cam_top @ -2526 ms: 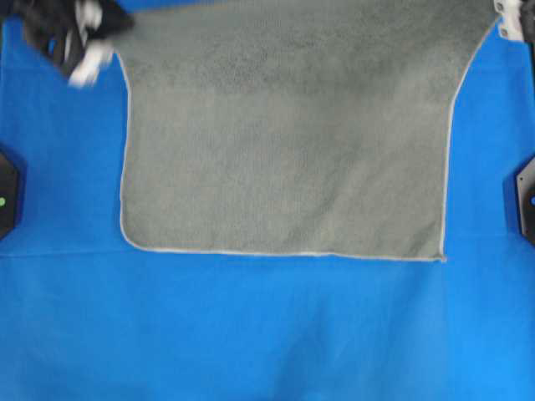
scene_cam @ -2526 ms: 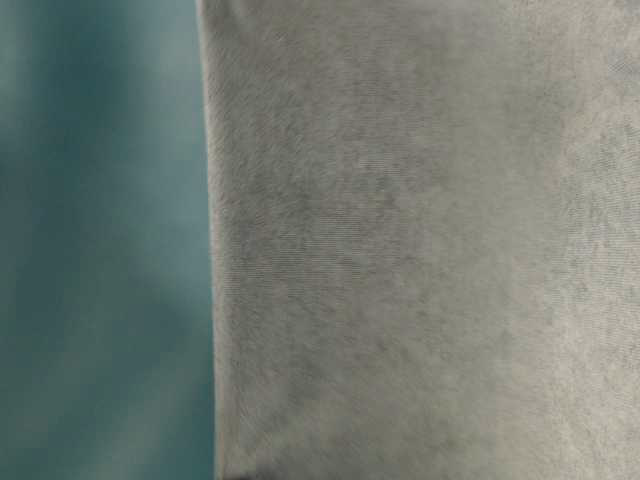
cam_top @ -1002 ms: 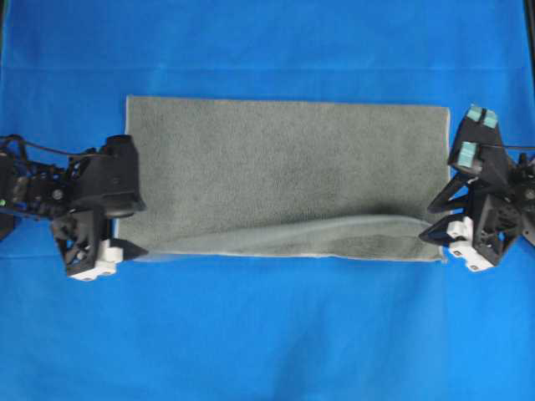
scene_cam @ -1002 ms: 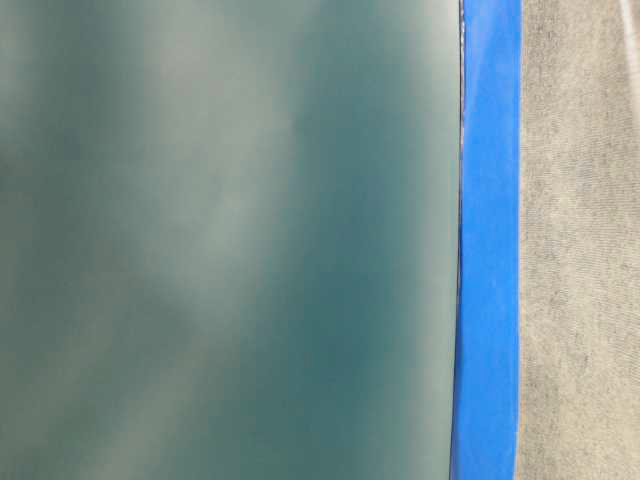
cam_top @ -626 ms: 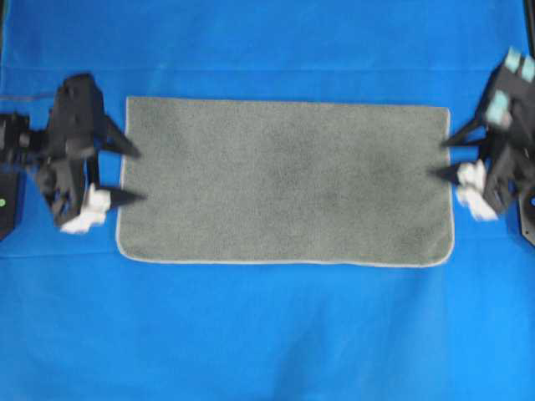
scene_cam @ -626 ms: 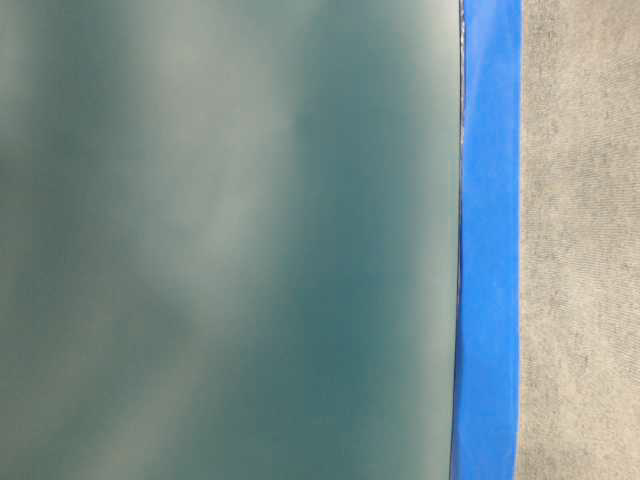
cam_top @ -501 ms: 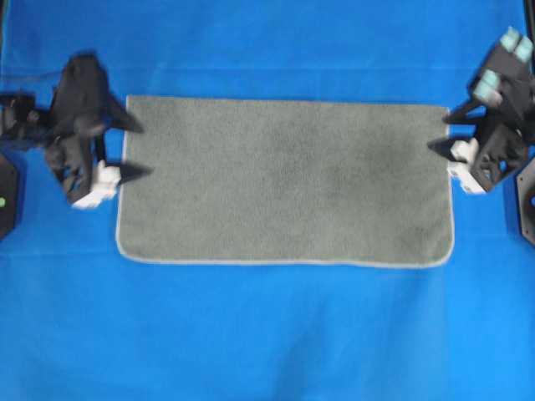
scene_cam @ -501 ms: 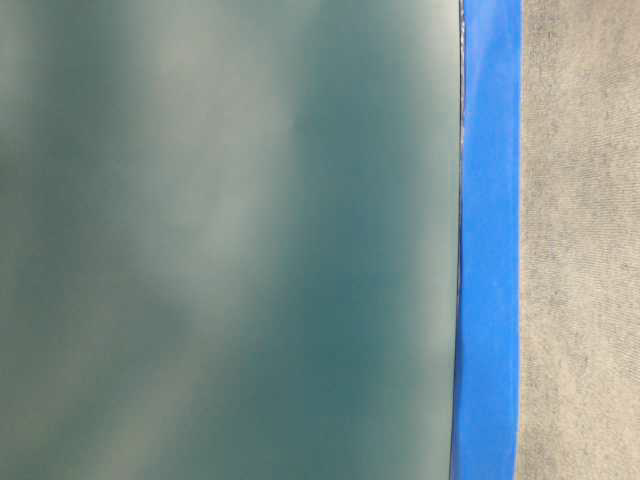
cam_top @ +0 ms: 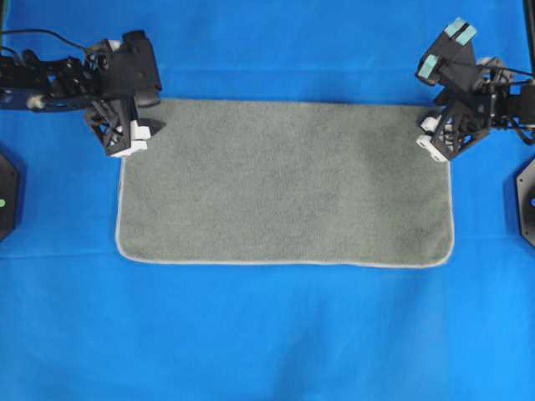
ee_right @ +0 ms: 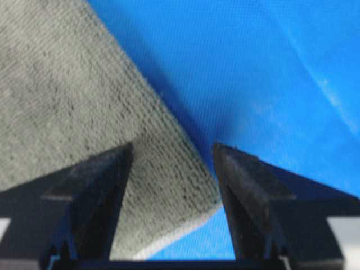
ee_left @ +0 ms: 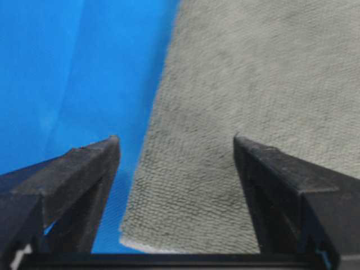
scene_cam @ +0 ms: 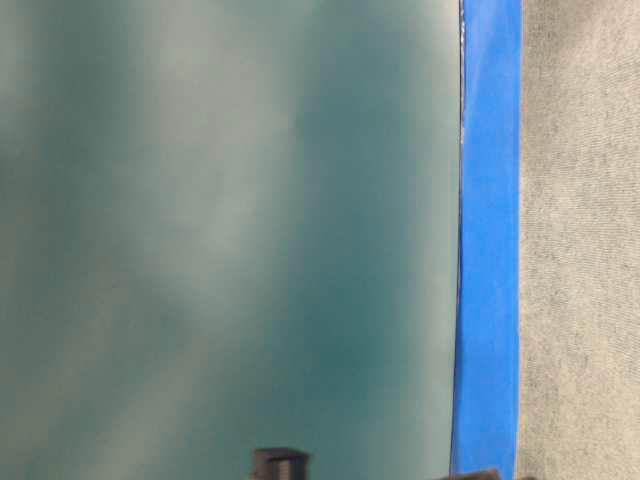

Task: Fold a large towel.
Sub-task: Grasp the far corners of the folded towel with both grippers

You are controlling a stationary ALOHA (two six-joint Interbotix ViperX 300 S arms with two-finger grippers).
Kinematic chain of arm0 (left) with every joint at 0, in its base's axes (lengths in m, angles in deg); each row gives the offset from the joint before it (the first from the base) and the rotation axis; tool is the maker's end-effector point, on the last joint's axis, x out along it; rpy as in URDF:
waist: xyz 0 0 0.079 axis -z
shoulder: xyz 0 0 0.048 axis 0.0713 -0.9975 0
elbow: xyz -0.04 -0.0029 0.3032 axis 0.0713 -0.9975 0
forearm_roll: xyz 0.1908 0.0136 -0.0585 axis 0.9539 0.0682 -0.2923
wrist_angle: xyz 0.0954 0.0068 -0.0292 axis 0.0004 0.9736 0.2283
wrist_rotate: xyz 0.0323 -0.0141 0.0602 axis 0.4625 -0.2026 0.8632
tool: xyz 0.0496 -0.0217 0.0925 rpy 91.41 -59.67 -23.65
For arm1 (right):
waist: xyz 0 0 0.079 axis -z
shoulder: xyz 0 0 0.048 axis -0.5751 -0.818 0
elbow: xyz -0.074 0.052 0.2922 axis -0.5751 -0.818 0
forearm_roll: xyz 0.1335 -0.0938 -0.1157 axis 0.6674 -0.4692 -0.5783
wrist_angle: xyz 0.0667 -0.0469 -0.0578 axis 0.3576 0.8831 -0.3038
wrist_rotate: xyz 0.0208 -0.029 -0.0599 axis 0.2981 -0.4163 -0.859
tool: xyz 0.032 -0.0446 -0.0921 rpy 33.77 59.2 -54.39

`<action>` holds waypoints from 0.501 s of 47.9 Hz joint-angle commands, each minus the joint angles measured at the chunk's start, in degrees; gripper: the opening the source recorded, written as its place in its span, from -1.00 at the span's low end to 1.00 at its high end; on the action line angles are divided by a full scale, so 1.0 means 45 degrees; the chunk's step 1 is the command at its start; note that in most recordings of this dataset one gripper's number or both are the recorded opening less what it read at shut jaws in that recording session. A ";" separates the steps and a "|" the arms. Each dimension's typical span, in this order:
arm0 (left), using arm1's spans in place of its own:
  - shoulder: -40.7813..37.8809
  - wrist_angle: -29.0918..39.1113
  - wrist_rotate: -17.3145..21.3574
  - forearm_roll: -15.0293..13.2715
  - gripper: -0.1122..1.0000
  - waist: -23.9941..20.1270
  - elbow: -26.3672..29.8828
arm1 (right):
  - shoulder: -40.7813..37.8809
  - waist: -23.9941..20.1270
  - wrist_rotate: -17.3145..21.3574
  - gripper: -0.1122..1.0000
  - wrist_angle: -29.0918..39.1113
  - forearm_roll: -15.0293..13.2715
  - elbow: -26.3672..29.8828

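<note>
Towel: the towel (cam_top: 284,180) lies flat in a wide rectangle in the middle of the blue sheet (cam_top: 267,334), pale hem along its near edge and rounded near corners.
Left gripper: the left gripper (cam_top: 138,134) sits over the towel's far left corner, jaws spread wide, holding nothing.
Right gripper: the right gripper (cam_top: 430,134) sits over the far right corner, also wide open and empty.
Left wrist view: the towel's corner (ee_left: 185,225) shows lying between the two black fingers (ee_left: 84,169), untouched.
Right wrist view: the corner (ee_right: 180,191) lies in the gap there too.
Table-level view: mostly a blurred green-grey surface; a strip of sheet and towel at right.
</note>
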 commanded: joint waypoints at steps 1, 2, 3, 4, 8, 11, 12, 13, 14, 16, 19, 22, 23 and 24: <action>-0.0332 -0.0254 0.0098 0.0000 0.58 -0.0059 0.0254 | -0.0293 0.0195 0.0020 0.31 -0.0371 -0.0117 0.0059; -0.0391 -0.0254 0.0098 0.0000 0.57 -0.0059 0.0254 | -0.0371 0.0215 0.0020 0.31 -0.0391 -0.0137 0.0059; -0.0449 -0.0254 0.0137 0.0000 0.55 -0.0059 0.0254 | -0.0430 0.0234 0.0020 0.31 -0.0391 -0.0156 0.0059; -0.0469 -0.0215 0.0156 0.0000 0.53 -0.0059 0.0273 | -0.0508 0.0254 0.0020 0.31 -0.0391 -0.0176 0.0059; -0.0449 0.0078 0.0254 0.0000 0.42 -0.0020 0.0313 | -0.0527 0.0254 0.0020 0.26 -0.0410 -0.0234 0.0039; -0.0449 0.0469 0.0371 0.0000 0.18 0.0020 0.0313 | -0.0469 0.0195 0.0000 0.05 -0.0430 -0.0254 0.0000; -0.0449 0.0703 0.0410 0.0000 0.07 0.0039 0.0332 | -0.0449 0.0176 -0.0020 -0.04 -0.0449 -0.0234 0.0000; -0.0449 0.0879 0.0430 0.0000 -0.04 0.0039 0.0332 | -0.0410 0.0176 -0.0020 -0.13 -0.0469 -0.0254 -0.0020; -0.0449 0.1035 0.0449 0.0000 -0.15 0.0039 0.0332 | -0.0371 0.0176 -0.0039 -0.24 -0.0488 -0.0254 -0.0039; -0.0449 0.1348 0.0488 -0.0020 -0.36 0.0039 0.0332 | -0.0273 0.0156 -0.0078 -0.45 -0.0508 -0.0234 -0.0059; -0.0391 0.1699 0.0488 0.0000 -0.64 0.0000 0.0371 | 0.0039 0.0117 -0.0078 -0.72 -0.0488 -0.0215 -0.0098; -0.0273 0.2031 0.0449 0.0000 -0.75 -0.0020 0.0469 | 0.0430 0.0039 -0.0059 -0.74 -0.0430 -0.0195 -0.0098; -0.0215 0.2148 0.0449 0.0000 -0.75 -0.0020 0.0527 | 0.0625 -0.0020 -0.0078 -0.74 -0.0410 -0.0195 -0.0078; -0.0117 0.2266 0.0449 0.0000 -0.75 -0.0039 0.0566 | 0.0801 -0.0059 -0.0078 -0.74 -0.0371 -0.0195 -0.0098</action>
